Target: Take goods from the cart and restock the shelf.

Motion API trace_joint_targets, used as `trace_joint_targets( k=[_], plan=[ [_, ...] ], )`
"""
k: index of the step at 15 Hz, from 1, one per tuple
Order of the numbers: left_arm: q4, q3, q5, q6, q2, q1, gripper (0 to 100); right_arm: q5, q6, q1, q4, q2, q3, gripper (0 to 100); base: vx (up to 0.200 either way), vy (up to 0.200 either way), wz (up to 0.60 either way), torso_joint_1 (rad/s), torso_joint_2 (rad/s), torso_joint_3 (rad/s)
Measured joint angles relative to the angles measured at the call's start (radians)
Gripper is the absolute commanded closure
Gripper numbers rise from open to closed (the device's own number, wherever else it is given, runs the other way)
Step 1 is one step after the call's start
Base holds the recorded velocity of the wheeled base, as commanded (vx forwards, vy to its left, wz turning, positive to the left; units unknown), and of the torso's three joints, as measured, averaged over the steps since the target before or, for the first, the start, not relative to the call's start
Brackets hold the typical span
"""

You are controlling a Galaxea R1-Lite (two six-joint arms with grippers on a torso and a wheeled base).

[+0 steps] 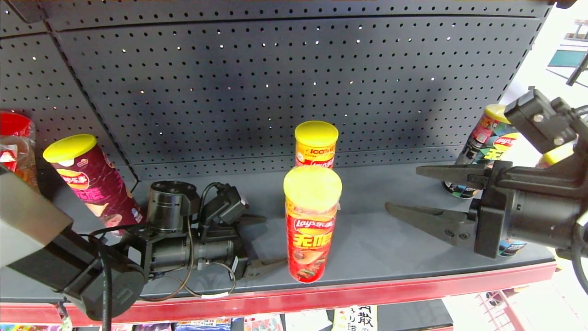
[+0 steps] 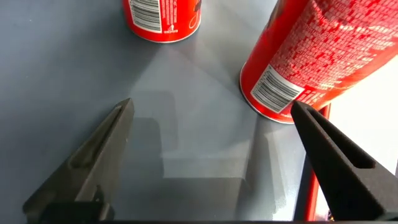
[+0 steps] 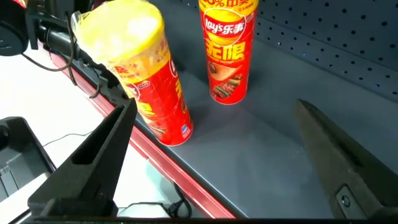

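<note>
Two red chip cans with yellow lids stand upright on the grey shelf (image 1: 395, 239). The front can (image 1: 311, 225) is near the red front edge, and the rear can (image 1: 316, 145) is close to the pegboard. My left gripper (image 1: 271, 242) lies low on the shelf just left of the front can, open and holding nothing. In the left wrist view its gripper (image 2: 211, 118) faces the front can (image 2: 317, 56) and rear can (image 2: 163, 18). My right gripper (image 1: 402, 189) hovers open to the right of both cans. The right wrist view has its gripper (image 3: 214, 115) pointing towards the front can (image 3: 140, 68) and rear can (image 3: 228, 50).
A maroon can (image 1: 92, 179) leans at the shelf's left, beside a red packet (image 1: 14, 138). A black can (image 1: 482, 147) stands at the right behind my right arm, with another can (image 1: 511, 247) partly hidden under it. The perforated back wall (image 1: 275, 82) closes the rear.
</note>
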State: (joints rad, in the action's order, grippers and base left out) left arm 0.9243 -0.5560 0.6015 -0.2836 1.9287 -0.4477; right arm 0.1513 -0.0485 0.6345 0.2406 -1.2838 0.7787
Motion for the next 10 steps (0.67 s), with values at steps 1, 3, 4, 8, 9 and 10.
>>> trace_joint_targets(
  k=[1,3,4,8,9,10],
  plan=[
    [0.000,-0.001,0.000,0.000,0.002,0.000,0,0.000,0.000,0.000,0.000,0.000,0.000,0,0.000,0.000,0.00,0.000,0.00,0.000],
    [0.001,-0.002,0.000,0.000,0.004,-0.001,0,0.000,0.000,0.000,0.000,0.000,0.000,0,0.000,0.000,0.00,0.000,0.00,0.000],
    [0.002,-0.002,-0.001,0.000,0.004,0.000,0,0.000,0.000,0.000,0.000,0.000,-0.002,0,0.000,0.000,0.00,0.000,0.00,0.000],
    [0.000,0.023,-0.018,0.008,-0.035,0.013,0,-0.001,-0.001,0.001,-0.004,0.018,-0.047,0,0.000,0.000,0.00,0.000,0.00,0.000],
    [0.000,0.044,-0.031,0.015,-0.068,0.024,0,-0.001,-0.003,0.001,-0.005,0.034,-0.073,0,0.000,0.000,0.00,0.000,0.00,0.000],
    [-0.002,0.067,-0.044,0.024,-0.106,0.032,0,-0.001,-0.005,0.001,-0.005,0.054,-0.103,0,0.000,0.000,0.00,0.000,0.00,0.000]
  ],
)
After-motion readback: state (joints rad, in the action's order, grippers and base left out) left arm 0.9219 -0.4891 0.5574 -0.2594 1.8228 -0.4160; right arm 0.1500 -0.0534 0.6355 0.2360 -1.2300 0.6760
